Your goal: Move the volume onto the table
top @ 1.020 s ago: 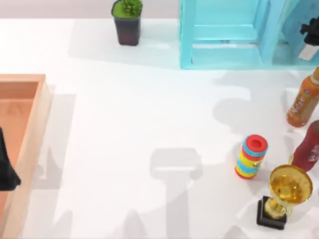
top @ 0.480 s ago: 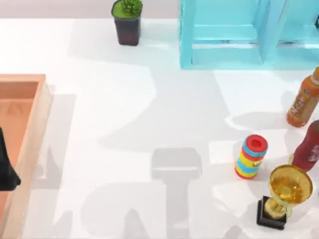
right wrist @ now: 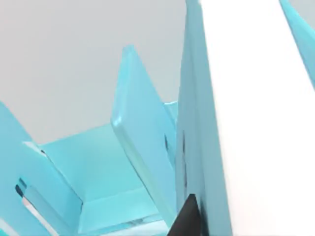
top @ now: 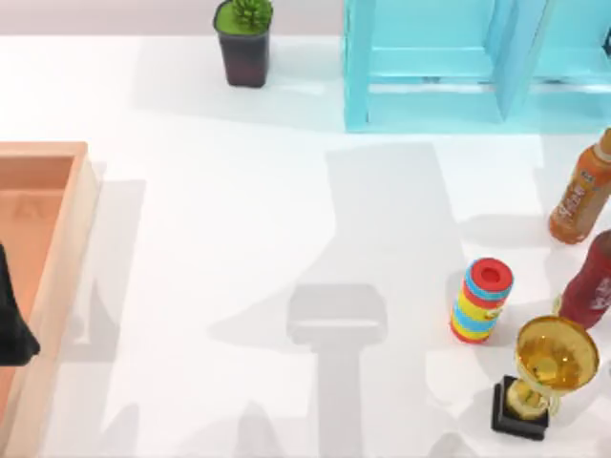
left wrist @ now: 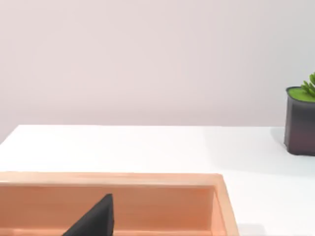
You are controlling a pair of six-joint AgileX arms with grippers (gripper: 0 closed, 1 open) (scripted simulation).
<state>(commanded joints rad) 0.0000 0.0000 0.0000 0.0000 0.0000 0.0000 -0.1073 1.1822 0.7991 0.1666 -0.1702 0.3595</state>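
Up against the light-blue shelf unit (top: 430, 105), seen from the right wrist, the volume (right wrist: 256, 123) is standing very close to the lens. Its white page edges are facing the camera and a strip of teal cover is running along one side. The right claw (right wrist: 189, 219) is showing as a dark tip lying against that teal cover. I cannot tell how far this claw is open, or whether it is actually clamping the volume. Behind the volume, the shelf unit's pale blue panels and one open compartment are leaning across the view.

Well to the left of the shelf unit, the left claw (top: 10, 315) is hanging over the orange-brown wooden tray (top: 57, 286), parked, and I cannot tell how far open it is either. Just left of the shelf unit, a potted plant (top: 243, 38) is sitting at the back of the white surface (top: 239, 210).

In front of the shelf unit's right end, an orange bottle (top: 582, 191) and a red bottle (top: 592, 286) are standing one before the other. A striped cylinder with a red top (top: 482, 301) is standing upright just beside the red bottle. A gold trophy on a black base (top: 549, 372) is standing farther forward from the shelf unit than the other three. Soft grey shadows are falling across the bare middle of the surface in front of the shelf unit.
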